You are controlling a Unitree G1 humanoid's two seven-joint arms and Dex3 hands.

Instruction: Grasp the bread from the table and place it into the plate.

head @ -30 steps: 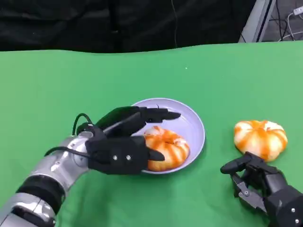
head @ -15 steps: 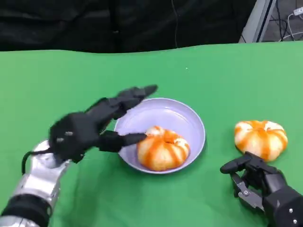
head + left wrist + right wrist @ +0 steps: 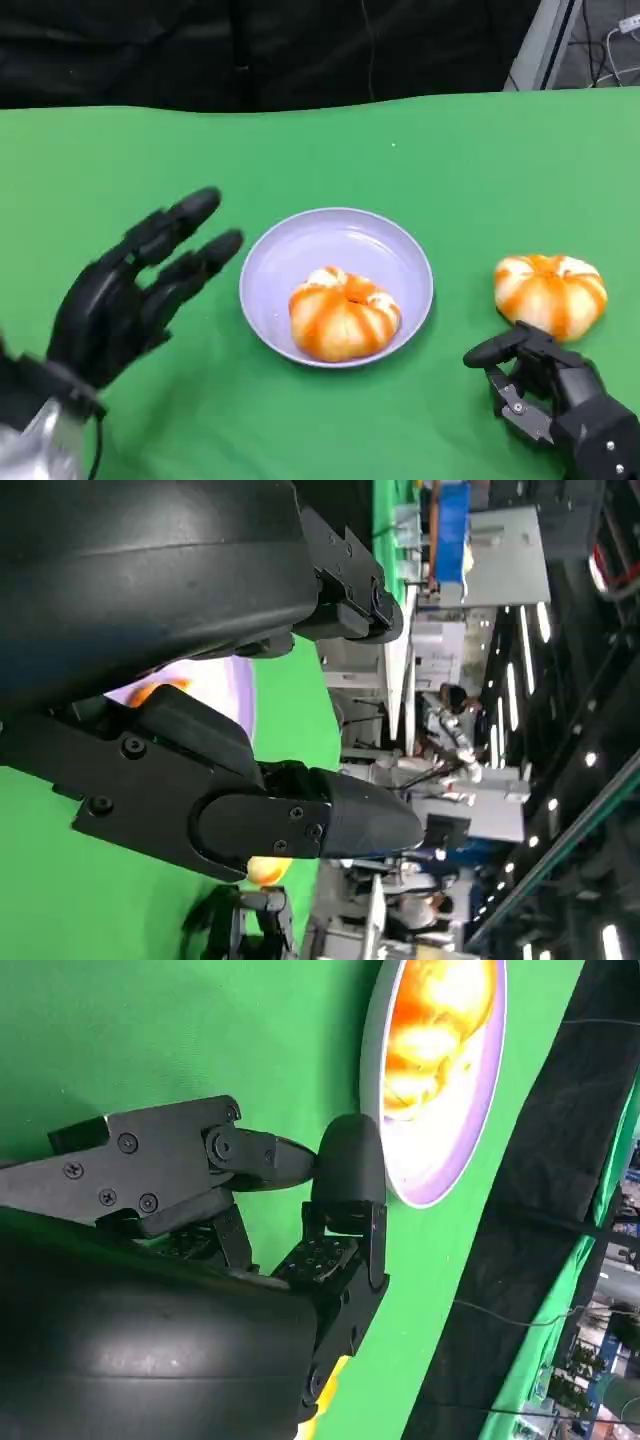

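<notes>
An orange-and-white striped bread (image 3: pixel 344 312) lies in the lavender plate (image 3: pixel 385 240) at the table's middle. A second bread of the same look (image 3: pixel 551 291) sits on the green cloth to the plate's right. My left hand (image 3: pixel 130 290) is raised left of the plate, fingers spread, holding nothing. Near the front right, my right hand (image 3: pixel 555 395) rests just in front of the second bread, fingers partly curled, nothing in it. The right wrist view shows the plate (image 3: pixel 420 1175) with the bread (image 3: pixel 435 1020) in it beyond my fingers (image 3: pixel 345 1165).
Green cloth (image 3: pixel 420 150) covers the table, with a black backdrop behind its far edge. A metal stand and cables (image 3: pixel 560 40) are at the back right. The left wrist view shows a room with people beyond the table.
My left hand has let go of the bread in the plate and drawn back to the left and up, fingers opening. The right hand has stayed where it was.
</notes>
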